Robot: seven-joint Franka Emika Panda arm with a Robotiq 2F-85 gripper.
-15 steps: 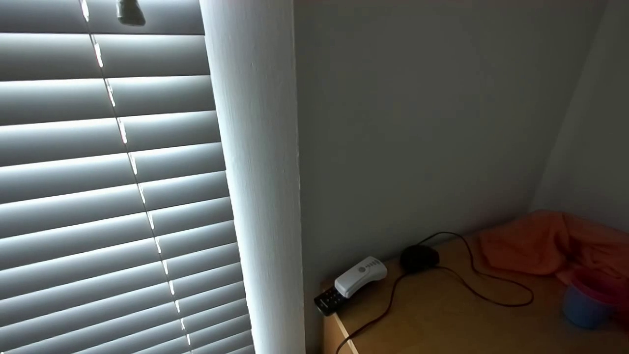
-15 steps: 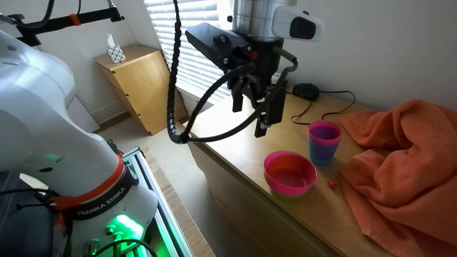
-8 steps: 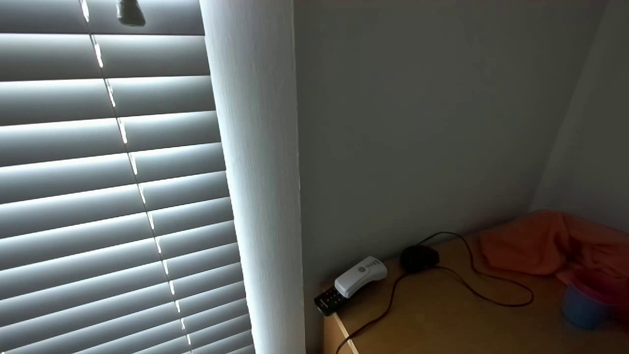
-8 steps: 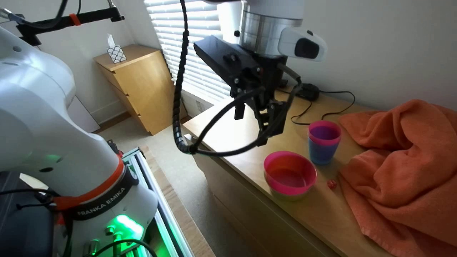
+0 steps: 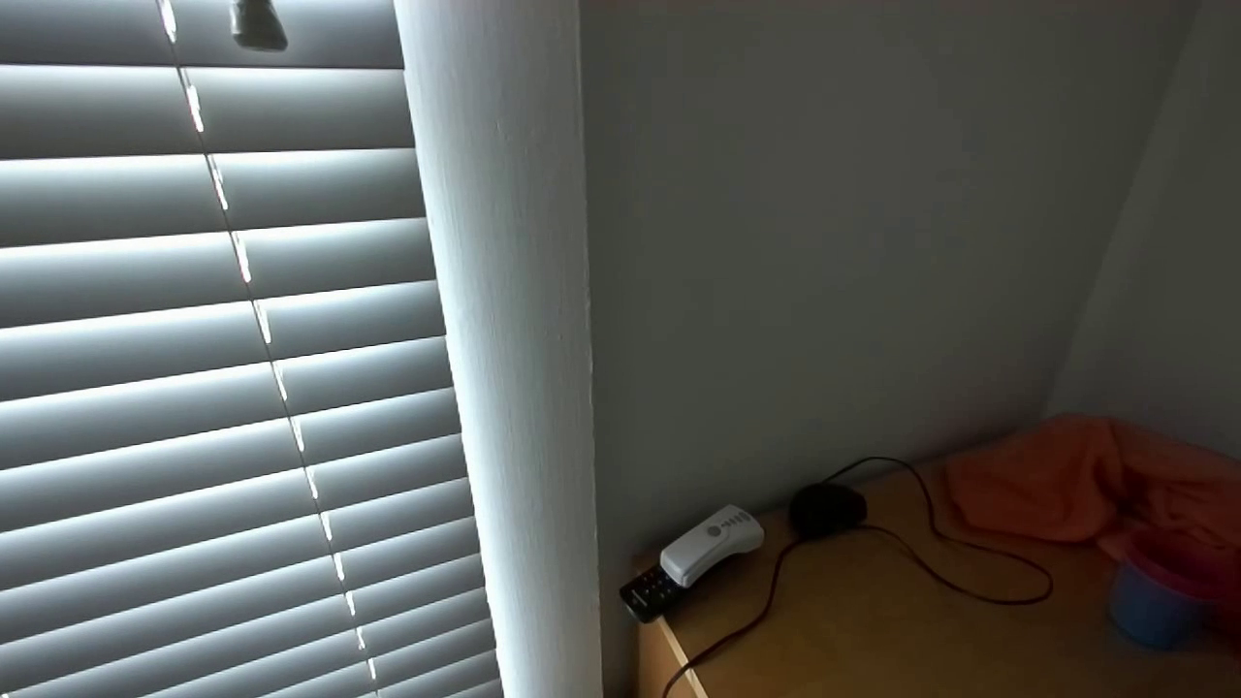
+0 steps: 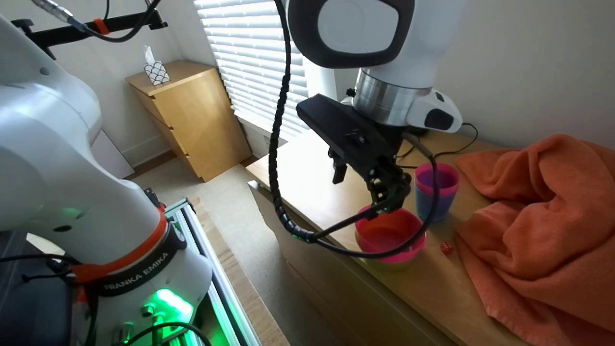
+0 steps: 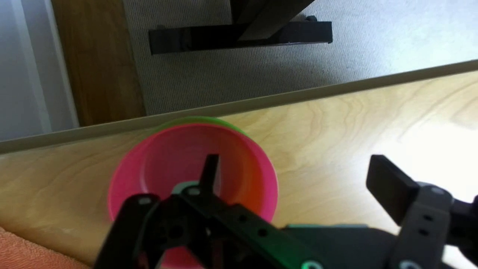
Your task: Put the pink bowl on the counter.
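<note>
The pink bowl (image 6: 388,230) stands upright on the light wood counter (image 6: 307,158) near its front edge. Its inside looks orange-red. A green bowl (image 7: 198,119) shows as a thin rim under it in the wrist view. My gripper (image 6: 363,193) is open and empty, above and partly over the bowl. In the wrist view the gripper (image 7: 295,158) has one finger over the inside of the pink bowl (image 7: 179,160) and the other over the counter beside it. The bowl's wall lies between the fingers, and no contact shows. The gripper hides part of the bowl.
Stacked pink and blue cups (image 6: 436,197) stand close behind the bowl. A small red cube (image 6: 447,248) and a large orange towel (image 6: 538,206) lie beside them. A black device with a cable (image 5: 827,510) and a white remote (image 5: 713,545) lie near the wall.
My gripper has moved down and to the right in an exterior view, from above the counter to over the bowl's edge. It stays open. The bowl and cups have not moved.
</note>
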